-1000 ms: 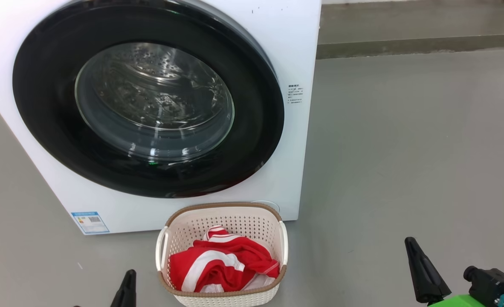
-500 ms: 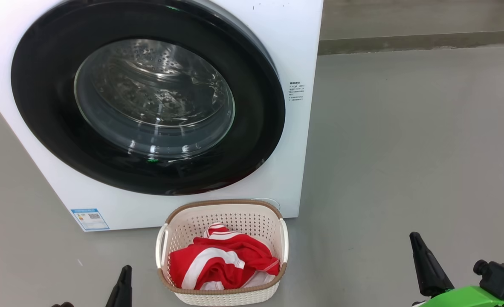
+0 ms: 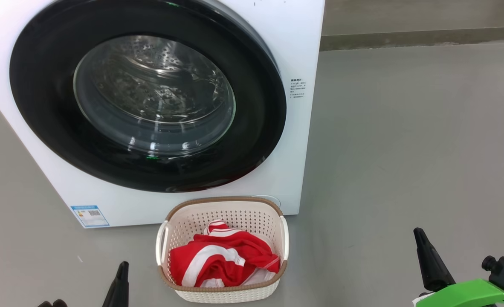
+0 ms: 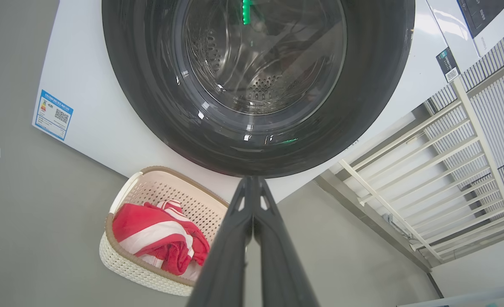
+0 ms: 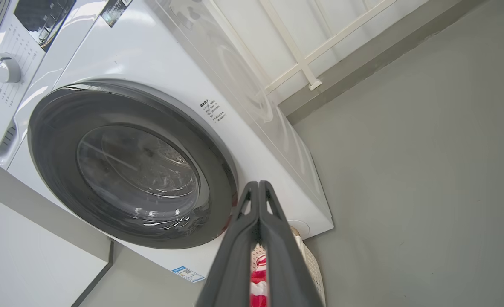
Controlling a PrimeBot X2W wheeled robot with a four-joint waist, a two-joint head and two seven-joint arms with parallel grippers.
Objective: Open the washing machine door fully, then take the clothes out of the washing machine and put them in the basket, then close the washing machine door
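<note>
Looks basically done: round black-rimmed glass door (image 3: 149, 94) closed, red white-striped clothes (image 3: 218, 264) in the cream perforated basket (image 3: 235, 219), left hand (image 4: 252, 187) and right hand (image 5: 259, 187) pinched together, empty.

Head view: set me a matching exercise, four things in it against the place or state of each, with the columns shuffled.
1 washing machine door
2 clothes
3 basket
4 left gripper

a in front of the washing machine
b fingers together, empty
c closed
d piled in the basket

Pairs: 1-c, 2-d, 3-a, 4-b
</note>
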